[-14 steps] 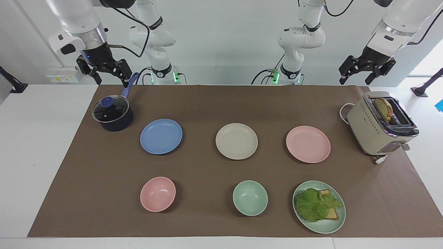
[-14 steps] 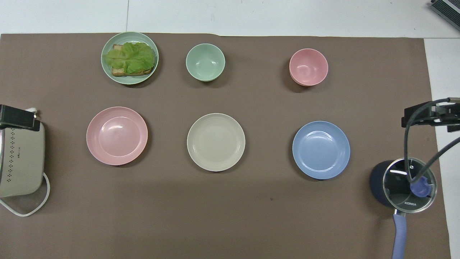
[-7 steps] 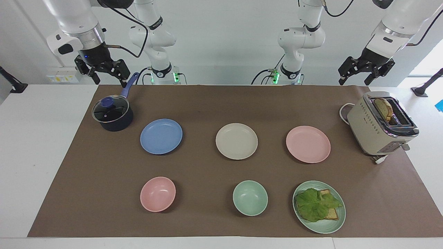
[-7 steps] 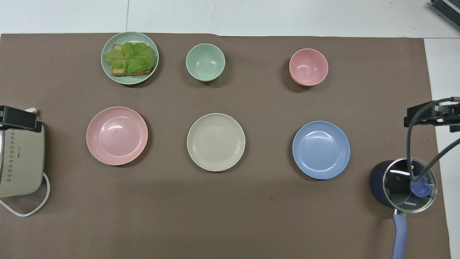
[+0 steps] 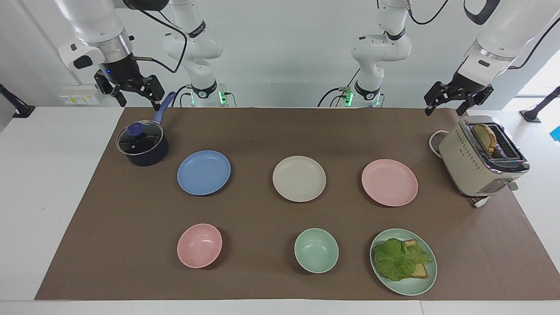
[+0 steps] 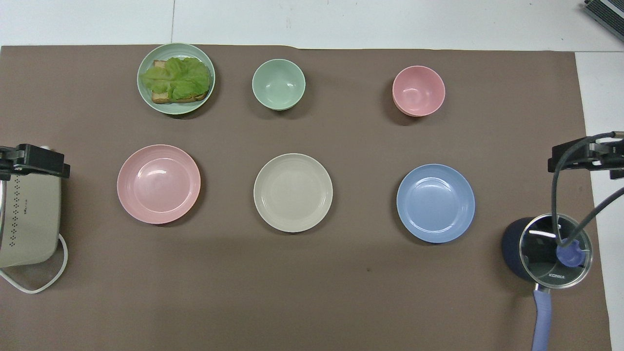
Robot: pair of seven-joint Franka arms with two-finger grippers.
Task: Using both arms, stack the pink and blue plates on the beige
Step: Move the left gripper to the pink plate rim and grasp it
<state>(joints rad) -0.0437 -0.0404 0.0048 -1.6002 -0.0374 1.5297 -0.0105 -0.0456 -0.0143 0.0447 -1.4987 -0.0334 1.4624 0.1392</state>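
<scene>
While both arms hang raised, left end effector (image 5: 450,105) sits wide, holding nothing, over the bench (image 5: 262,131) by the toaster (image 5: 481,159); right end effector (image 5: 131,94) wide, holding nothing, beside the pot (image 5: 142,144). Blue plate (image 5: 204,172), beige plate (image 5: 299,178), pink plate (image 5: 389,182) lie apart in one row, beige between. Bowls farther out.

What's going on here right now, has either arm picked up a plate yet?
Not yet. The blue plate, beige plate and pink plate lie apart in one row on the brown mat, nothing stacked. The left gripper hangs open and empty over the mat's edge by the toaster; the right gripper hangs open and empty high beside the saucepan.
</scene>
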